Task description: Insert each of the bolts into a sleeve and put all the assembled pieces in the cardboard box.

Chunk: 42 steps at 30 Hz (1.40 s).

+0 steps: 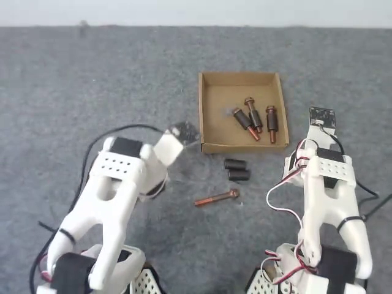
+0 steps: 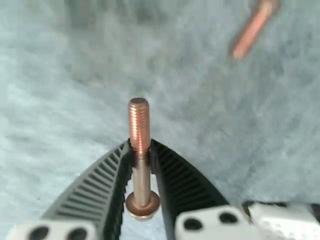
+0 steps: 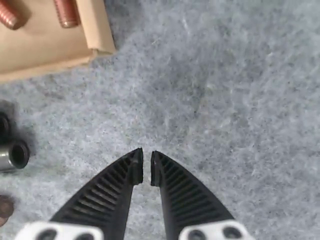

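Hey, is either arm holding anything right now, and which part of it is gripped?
The left tool grips a copper bolt by its smooth shank, threaded end protruding. The right tool holds nothing.

shiny copper-toned metal bolt (image 2: 139, 150) – ribbed black plastic left claw (image 2: 141, 155) – fuzzy grey carpet (image 1: 92, 79).

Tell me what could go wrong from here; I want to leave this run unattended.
The left gripper pinches its bolt by the shank, so the bolt may tilt or slip when pressed into a sleeve. Both sleeves lie loose on the table, so one may roll away rather than take it. The spare bolt lies near them and could get knocked.
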### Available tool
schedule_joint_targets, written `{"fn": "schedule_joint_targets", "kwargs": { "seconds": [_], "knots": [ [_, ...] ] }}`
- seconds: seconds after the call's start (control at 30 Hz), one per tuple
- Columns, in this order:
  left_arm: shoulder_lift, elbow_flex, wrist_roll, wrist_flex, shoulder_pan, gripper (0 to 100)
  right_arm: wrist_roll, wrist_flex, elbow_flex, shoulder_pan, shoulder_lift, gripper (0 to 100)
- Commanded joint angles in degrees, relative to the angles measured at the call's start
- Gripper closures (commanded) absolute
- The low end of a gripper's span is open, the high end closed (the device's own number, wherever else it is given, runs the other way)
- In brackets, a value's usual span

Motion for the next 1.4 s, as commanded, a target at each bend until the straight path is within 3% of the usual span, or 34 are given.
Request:
{"fn": "schedule_joint_targets", "kwargs": {
  "seconds": [0.0,0.17,0.33,0.5,0.8,1.17,1.27,1.37],
  "knots": [
    [-0.26,-8.31,-3.78,-1.85,3.6,99,0.79,-1.45,-0.26,0.57,-3.03,99.1],
    [-0.26,-4.7,-9.14,-9.49,10.81,99,0.79,-1.63,-0.26,0.66,-3.03,99.1],
    [-0.26,-1.36,-10.37,-15.12,12.04,96,0.7,-1.71,-0.26,0.66,-3.03,99.1],
    [-0.35,0.57,-10.46,-15.56,11.96,84,0.7,-1.71,-0.26,0.66,-3.03,99.1],
    [-3.34,0.22,-9.67,-10.11,12.22,89,0.7,-1.8,-0.26,0.66,-3.03,99.1],
    [-24.0,3.21,9.14,-0.88,11.96,92,0.62,-1.8,-0.26,0.57,-3.03,99.1],
    [-26.64,9.27,15.47,-6.86,10.9,95,0.53,-1.8,-0.18,0.48,-3.03,99.1],
    [-28.57,17.01,24.7,-18.55,6.42,98,0.53,-1.8,-0.09,0.4,-3.03,99.1]
  ]
}}
